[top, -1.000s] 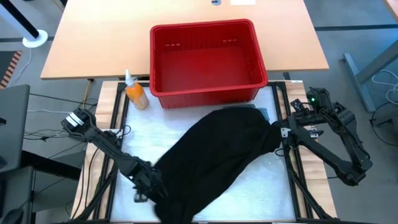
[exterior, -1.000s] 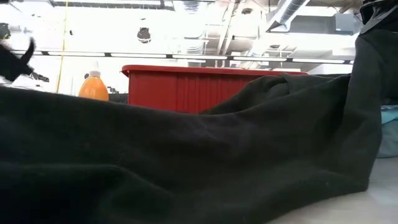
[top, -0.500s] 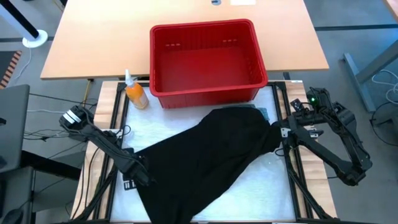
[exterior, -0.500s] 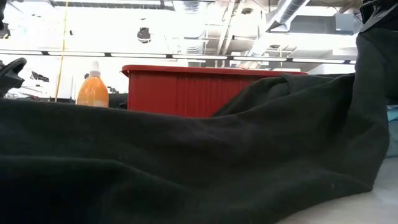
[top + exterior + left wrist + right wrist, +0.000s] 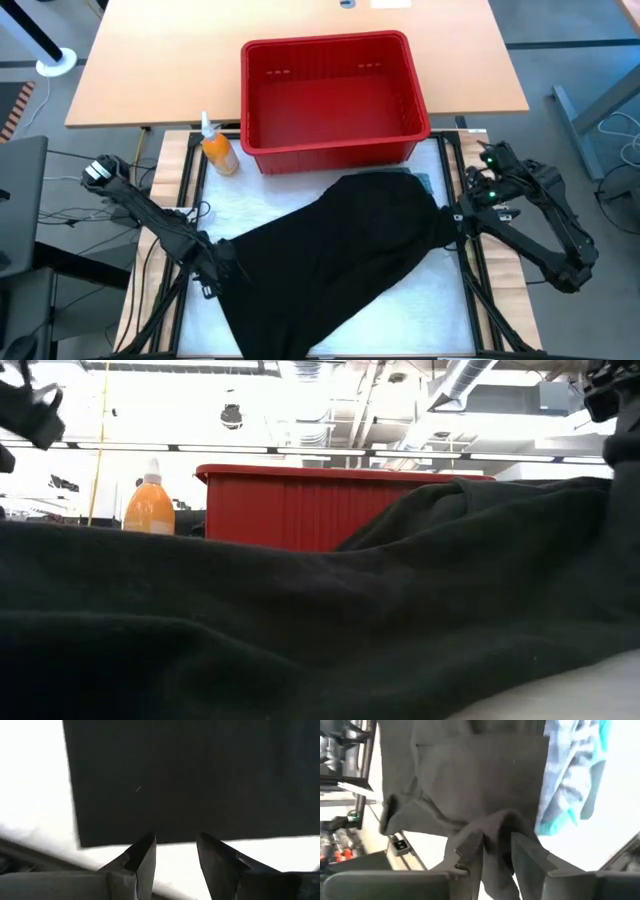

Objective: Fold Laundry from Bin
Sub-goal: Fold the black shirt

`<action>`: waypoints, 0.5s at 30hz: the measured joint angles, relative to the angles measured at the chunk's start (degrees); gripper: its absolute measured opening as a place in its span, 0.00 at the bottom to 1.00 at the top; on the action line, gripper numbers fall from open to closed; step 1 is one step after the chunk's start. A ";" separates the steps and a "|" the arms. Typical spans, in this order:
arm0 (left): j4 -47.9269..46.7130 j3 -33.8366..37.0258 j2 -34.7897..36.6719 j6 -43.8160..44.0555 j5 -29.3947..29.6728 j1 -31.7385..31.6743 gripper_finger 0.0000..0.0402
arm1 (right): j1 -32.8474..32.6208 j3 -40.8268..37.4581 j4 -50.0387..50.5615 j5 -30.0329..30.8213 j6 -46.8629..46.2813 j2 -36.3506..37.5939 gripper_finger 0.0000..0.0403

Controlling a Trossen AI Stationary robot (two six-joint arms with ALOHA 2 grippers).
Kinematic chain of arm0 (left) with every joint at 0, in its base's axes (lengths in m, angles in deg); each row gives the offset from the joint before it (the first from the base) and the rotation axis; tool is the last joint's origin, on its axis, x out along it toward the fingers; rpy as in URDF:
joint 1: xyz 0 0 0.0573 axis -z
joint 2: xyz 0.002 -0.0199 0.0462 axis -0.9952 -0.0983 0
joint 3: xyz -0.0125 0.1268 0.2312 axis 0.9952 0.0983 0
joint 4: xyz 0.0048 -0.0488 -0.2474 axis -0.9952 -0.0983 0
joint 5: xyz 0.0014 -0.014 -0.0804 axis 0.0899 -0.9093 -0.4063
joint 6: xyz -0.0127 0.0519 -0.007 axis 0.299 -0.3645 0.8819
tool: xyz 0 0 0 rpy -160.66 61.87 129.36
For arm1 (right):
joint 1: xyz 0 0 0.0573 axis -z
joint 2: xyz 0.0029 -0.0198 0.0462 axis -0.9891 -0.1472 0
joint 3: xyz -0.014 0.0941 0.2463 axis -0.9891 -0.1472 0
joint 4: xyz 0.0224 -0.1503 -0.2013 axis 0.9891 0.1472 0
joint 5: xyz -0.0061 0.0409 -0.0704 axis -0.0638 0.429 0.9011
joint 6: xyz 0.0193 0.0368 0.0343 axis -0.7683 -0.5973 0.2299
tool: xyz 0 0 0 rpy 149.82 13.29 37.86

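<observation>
Left gripper (image 5: 175, 852): 2 fingers (image 5: 141, 861) parted, nothing between them, tips at the straight hem of the black garment (image 5: 200, 775). In the high view this gripper (image 5: 207, 277) sits at lower left of frame, at the garment's left corner.

Right gripper (image 5: 496, 851): fingers (image 5: 529, 854) parted with a bunched fold of black cloth lying between them; cannot tell whether they press it or have let go. High view puts this gripper (image 5: 452, 217) at mid right, against the garment's right edge.

Black garment (image 5: 335, 255): spread diagonally over the pale work surface, from lower left up to just below the bin, its right end raised off the surface in slack folds.

Bin (image 5: 333, 96): red, slotted walls, upper centre of the high view, standing at the near edge of the wooden counter (image 5: 150, 70). Its floor shows bare red; no cloth inside.

Orange bottle (image 5: 217, 150): upright, just left of the bin's lower left corner.

Surface: white padded sheet (image 5: 440, 295) between dark frame rails.

View differences:
- Right wrist view alone shows turquoise and blue-grey cloth (image 5: 572, 780) beside the black garment; the high view gives only a sliver (image 5: 423, 183) at the garment's upper right edge.
- Low view: black garment (image 5: 300, 630) fills the lower frame, with the bin (image 5: 330, 500) and the bottle (image 5: 149, 505) behind it, bright ceiling lights and ducts beyond.
</observation>
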 joint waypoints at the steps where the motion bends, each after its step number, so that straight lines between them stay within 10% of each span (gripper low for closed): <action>1: 0.92 0.00 1.01 0.97 1.00 0.00 0.33 | -0.84 0.23 0.04 0.04 -0.16 -0.72 0.34; 15: 14.17 -0.02 7.72 0.93 9.34 0.02 0.33 | -24.14 4.86 0.35 0.68 -6.80 -14.51 0.34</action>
